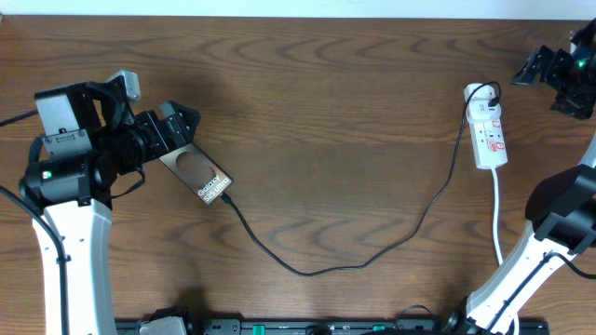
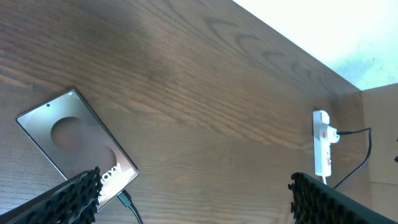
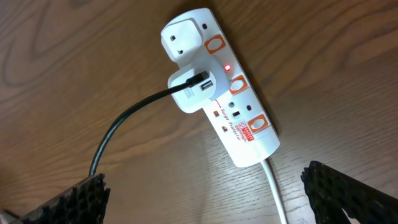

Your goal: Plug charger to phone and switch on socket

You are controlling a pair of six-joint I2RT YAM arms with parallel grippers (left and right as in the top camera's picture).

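The phone point(image 1: 198, 177) lies flat at the left of the wooden table point(image 1: 326, 112). The charger cable point(image 1: 326, 268) meets its lower end and runs to a USB adapter point(image 3: 186, 96) in the power strip point(image 3: 239, 118) at far right, where a red lamp point(image 3: 227, 66) glows. The left gripper point(image 2: 196, 199) is above the phone and the right gripper point(image 3: 208, 196) above the strip, both spread.

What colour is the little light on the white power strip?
Red. The light on the narrow white power strip shows clearest in the right wrist view.

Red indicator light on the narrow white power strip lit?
Yes, a small red light glows on the white power strip beside the white plug adapter.
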